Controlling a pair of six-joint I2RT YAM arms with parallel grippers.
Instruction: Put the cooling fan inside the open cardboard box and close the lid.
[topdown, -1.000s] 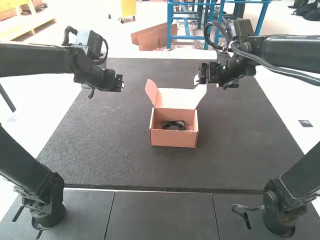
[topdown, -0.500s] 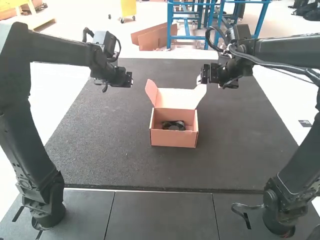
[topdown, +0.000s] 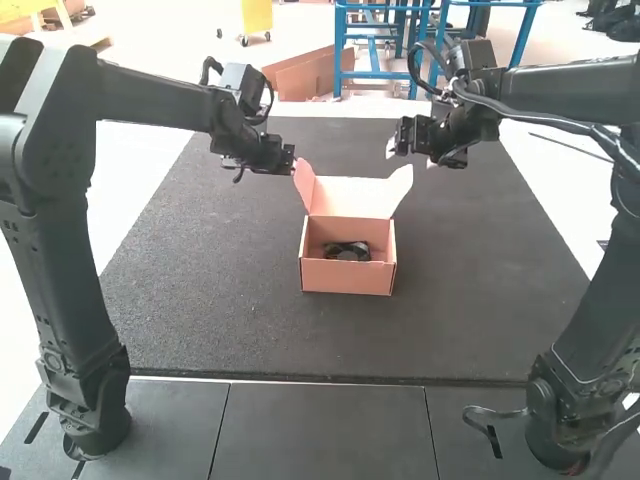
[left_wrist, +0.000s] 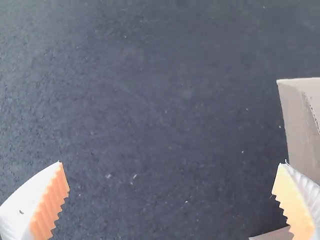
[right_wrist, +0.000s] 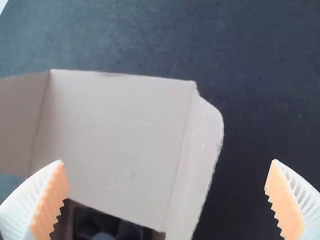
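Flanking the upright lid (topdown: 350, 196) of the box (topdown: 347, 276), the left gripper (topdown: 284, 162) and right gripper (topdown: 399, 141) are held spread wide and empty, likely for closing it over the fan (topdown: 347, 249) lying inside.

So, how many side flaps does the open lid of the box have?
2. The left flap stands up beside the left tool; the right flap stands near the right tool. More may be hidden inside the box.
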